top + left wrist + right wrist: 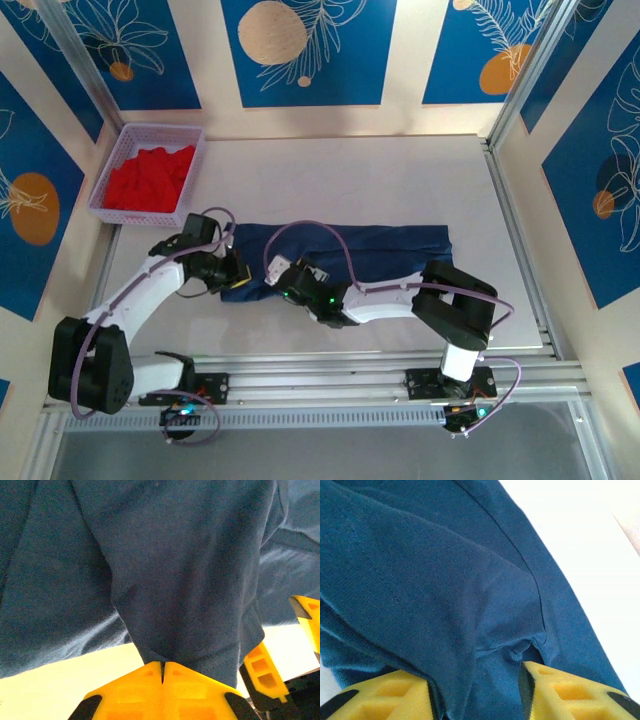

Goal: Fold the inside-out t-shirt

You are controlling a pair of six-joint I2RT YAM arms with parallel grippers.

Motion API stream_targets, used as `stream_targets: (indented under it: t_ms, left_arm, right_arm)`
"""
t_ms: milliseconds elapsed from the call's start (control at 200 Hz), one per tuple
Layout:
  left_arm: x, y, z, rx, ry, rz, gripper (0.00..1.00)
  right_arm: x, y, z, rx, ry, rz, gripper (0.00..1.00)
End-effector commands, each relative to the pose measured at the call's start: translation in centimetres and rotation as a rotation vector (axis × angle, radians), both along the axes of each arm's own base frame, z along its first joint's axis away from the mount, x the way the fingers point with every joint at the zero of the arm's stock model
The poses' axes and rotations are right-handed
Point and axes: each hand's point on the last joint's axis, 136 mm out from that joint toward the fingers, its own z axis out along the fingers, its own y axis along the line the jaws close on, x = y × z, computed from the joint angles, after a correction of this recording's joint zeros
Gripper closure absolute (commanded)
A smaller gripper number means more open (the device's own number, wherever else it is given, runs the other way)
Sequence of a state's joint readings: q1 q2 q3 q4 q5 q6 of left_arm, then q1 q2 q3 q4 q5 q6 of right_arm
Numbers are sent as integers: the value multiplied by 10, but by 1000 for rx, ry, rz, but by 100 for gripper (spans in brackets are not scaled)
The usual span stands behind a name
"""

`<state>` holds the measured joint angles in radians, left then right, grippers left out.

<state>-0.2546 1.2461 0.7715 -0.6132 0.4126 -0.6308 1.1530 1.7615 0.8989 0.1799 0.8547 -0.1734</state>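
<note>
- Looking along the shirt (380, 250), we see a long navy band across the middle of the worktop (350, 170). Its long axis runs left to right, and most of the cloth lies toward the right edge.
- Both grippers sit at the band's left end, so the rest of the shirt stretches away to their right. We judge that any fold has to carry this end along that axis.
- The left gripper (232, 272) is at the left-front corner of the band. From its wrist we see its fingers pressed together at the tips (162, 667) with a hem of the shirt caught between them, so it is clamped on cloth.
- The right gripper (275, 270) is just beside it, a little further along the front hem, with its arm reaching across from the right.
- From its own wrist (475, 680) the fingers stand apart with a ridge of shirt bunched in the gap. The jaws are not shut, and we cannot tell whether the pads press the cloth.
- The basket (120, 205) with the red garment (150, 175) is at the back-left corner, well apart from the shirt.
</note>
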Motion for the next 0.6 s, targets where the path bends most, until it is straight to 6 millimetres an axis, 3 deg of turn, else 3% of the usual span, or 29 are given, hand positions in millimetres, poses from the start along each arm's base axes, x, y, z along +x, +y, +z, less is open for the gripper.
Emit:
stream_targets:
  t_ms: [0, 265, 460, 595]
  left_arm:
    - [0, -6, -2, -20, 3, -1, 100]
    - [13, -3, 9, 4, -45, 7, 100]
    - [30, -1, 26, 30, -113, 22, 100]
    - [34, -5, 33, 9, -128, 16, 100]
  right_arm:
    - [-6, -7, 2, -17, 11, 1, 60]
    - [11, -11, 18, -59, -18, -16, 82]
    - [38, -9, 40, -65, -68, -23, 84]
    - [42, -4, 45, -119, -80, 38, 84]
